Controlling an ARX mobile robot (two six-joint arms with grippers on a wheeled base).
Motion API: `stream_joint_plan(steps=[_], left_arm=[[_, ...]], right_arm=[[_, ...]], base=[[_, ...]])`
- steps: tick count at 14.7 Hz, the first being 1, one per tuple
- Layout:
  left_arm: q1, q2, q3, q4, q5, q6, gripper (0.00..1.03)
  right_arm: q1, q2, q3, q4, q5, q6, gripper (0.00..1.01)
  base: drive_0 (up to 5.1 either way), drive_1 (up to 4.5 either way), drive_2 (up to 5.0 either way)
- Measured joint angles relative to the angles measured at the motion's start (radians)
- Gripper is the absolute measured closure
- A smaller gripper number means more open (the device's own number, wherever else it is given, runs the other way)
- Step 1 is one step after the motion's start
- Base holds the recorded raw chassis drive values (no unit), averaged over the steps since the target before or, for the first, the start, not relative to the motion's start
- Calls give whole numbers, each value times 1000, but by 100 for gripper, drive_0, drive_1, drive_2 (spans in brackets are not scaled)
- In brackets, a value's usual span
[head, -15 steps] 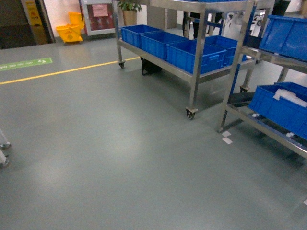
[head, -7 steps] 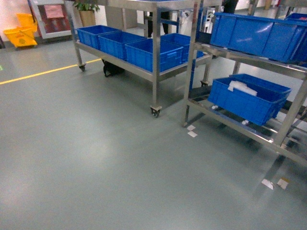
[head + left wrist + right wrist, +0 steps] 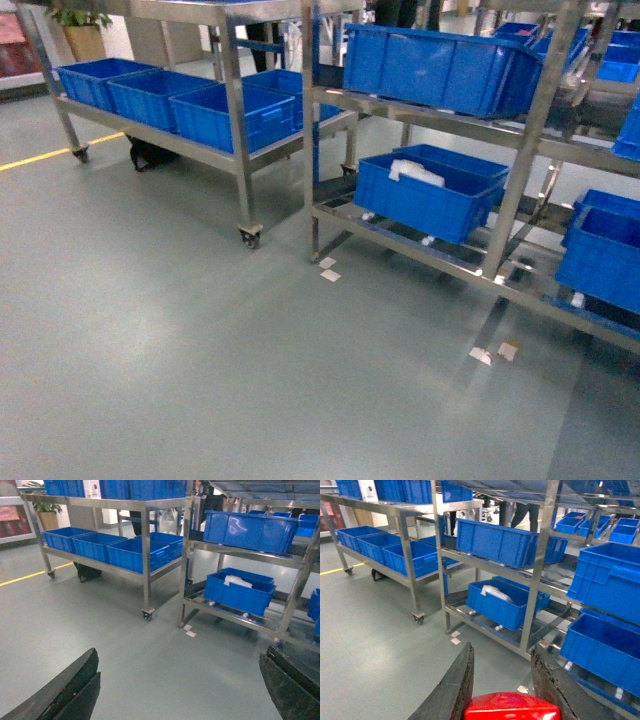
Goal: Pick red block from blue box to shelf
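The right tool (image 3: 502, 680) holds the red block (image 3: 512, 706) between its two dark fingers (image 3: 451, 685), the block sitting at 6 o'clock in the right wrist view with its rounded top showing. The left tool (image 3: 177, 685) stands wide, one finger at 7 o'clock and the other at 4 o'clock of the left wrist view, with nothing but grey floor (image 3: 180, 340) between them.

Beyond the right tool, the shelf (image 3: 540, 555) rises at 12 to 3 o'clock, its steel uprights carrying bright blue crates (image 3: 505, 542) on several tiers. One lower crate (image 3: 430, 195) holds something white (image 3: 415, 172). At 10 o'clock stands a wheeled steel rack (image 3: 235, 130) with a row of blue crates on its low tier. Small paper scraps (image 3: 328, 270) lie on the floor near the foot of the shelf. Neither tool shows in the head view.
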Motion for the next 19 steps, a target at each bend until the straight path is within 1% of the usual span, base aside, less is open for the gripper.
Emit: stream_joint_plan(steps=[19], left_arm=[[0,0,0,0,0,0,5]], right_arm=[[0,-5,0,-4,0,0,73]], base=[[-161,-161,-161]])
